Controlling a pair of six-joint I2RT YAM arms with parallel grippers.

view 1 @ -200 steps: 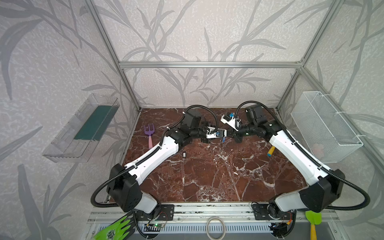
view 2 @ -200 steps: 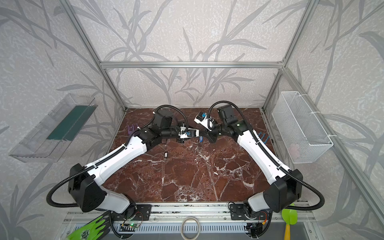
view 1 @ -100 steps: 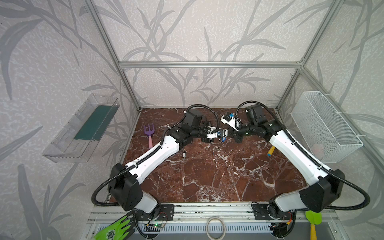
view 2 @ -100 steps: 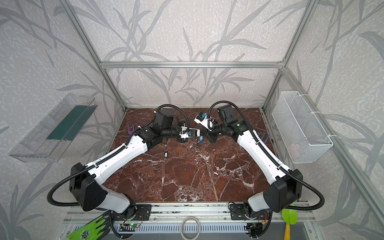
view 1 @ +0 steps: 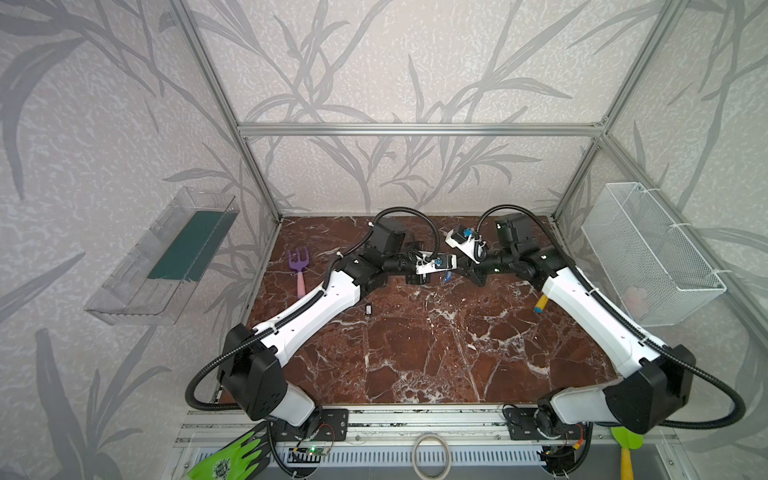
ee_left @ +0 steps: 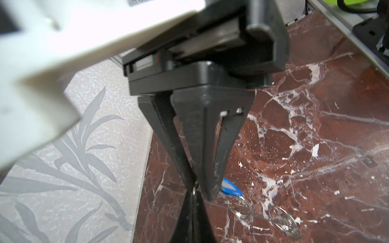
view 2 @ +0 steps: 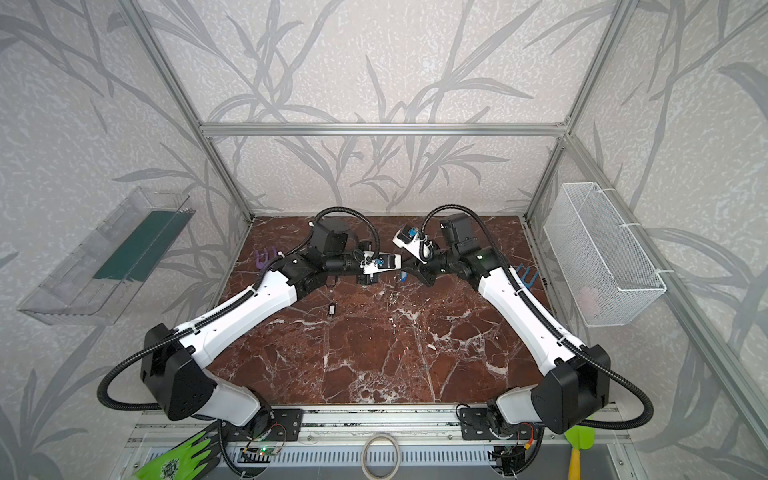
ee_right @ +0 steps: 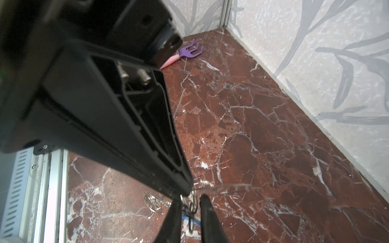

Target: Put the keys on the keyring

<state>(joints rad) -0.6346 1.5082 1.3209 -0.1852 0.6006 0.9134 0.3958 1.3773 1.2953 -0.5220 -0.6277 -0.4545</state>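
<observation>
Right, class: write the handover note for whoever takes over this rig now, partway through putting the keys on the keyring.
Left gripper: shut, pinching a thin wire loop of the keyring.
Right gripper: open, fingers either side of the loops and the blue-tag key.
Other key: loose on the table, apart from both grippers.
Done: keyring in hand; whether the blue-tag key is threaded cannot be told.
To do: fetch and thread the other key.

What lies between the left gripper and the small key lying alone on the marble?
Nothing visible. The key lies on bare marble beside the left forearm; the left gripper is shut farther back.
</observation>
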